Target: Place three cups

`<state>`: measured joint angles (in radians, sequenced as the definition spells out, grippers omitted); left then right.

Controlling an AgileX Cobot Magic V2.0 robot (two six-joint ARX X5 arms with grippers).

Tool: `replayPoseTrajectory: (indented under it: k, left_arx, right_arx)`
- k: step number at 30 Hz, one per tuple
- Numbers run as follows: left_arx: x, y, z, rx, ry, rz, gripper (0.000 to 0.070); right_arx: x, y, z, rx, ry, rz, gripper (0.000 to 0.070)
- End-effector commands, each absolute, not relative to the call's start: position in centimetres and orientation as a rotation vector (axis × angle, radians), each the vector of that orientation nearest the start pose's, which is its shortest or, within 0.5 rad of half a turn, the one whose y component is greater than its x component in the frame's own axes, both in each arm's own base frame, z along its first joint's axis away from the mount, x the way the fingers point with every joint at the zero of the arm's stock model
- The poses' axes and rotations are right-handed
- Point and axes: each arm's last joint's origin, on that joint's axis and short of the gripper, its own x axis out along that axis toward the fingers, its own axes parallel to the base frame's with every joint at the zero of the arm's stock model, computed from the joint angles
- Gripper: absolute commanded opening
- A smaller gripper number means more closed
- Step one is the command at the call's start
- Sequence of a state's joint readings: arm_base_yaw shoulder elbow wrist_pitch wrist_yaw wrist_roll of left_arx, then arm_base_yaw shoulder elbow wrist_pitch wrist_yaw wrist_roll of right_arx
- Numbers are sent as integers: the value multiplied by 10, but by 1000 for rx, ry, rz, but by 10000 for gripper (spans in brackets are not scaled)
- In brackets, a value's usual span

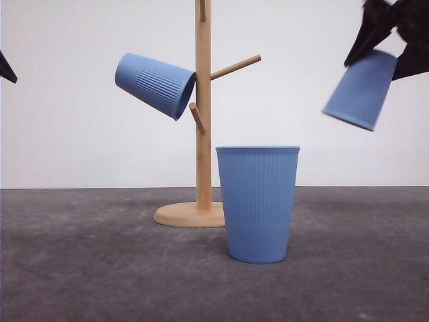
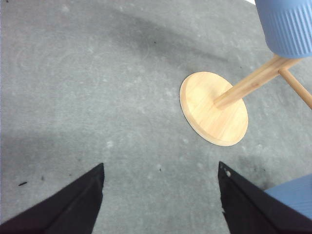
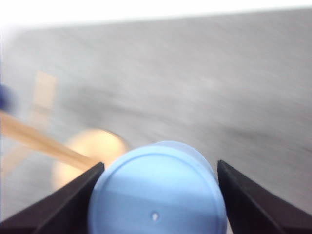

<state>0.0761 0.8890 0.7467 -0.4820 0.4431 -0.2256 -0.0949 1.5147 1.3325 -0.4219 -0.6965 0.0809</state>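
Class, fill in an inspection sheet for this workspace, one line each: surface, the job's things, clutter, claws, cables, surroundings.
Surface: grey, felt-like table, a few small specks.
Job's things: wooden rack with round base; hung cup tilted on a left-side peg; standing cup upright on the table in front of the rack's base; carried cup tilted in the air at upper right, rim outward.
Clutter: nothing seen.
Claws: left claw open over bare table; right claw shut on the carried cup.
Cables: nothing seen.
Surroundings: plain white wall behind the table.
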Motion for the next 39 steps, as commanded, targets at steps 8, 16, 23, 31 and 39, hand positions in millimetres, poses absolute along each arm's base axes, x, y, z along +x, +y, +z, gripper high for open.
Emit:
replayPoseTrajectory:
  k: [8,16,23,31,39]
  left_arx:
    - [183,2,281,-367,632,-288,432]
    - [183,2,281,-367,632,-288,432]
    - [183,2,281,-366,631,-289,431]
    - [183,2,281,-366,631,-289,432]
    - [183,2,281,-359,630,-291,431]
  right_arx:
    - [323,-11,330,432,515,691,394]
    - [327,-10,341,480,434,748,394]
    - [330,10,352,511,377,821,394]
    - [332,38,360,511,317,833,394]
    - [337,65,352,510,333,840,394]
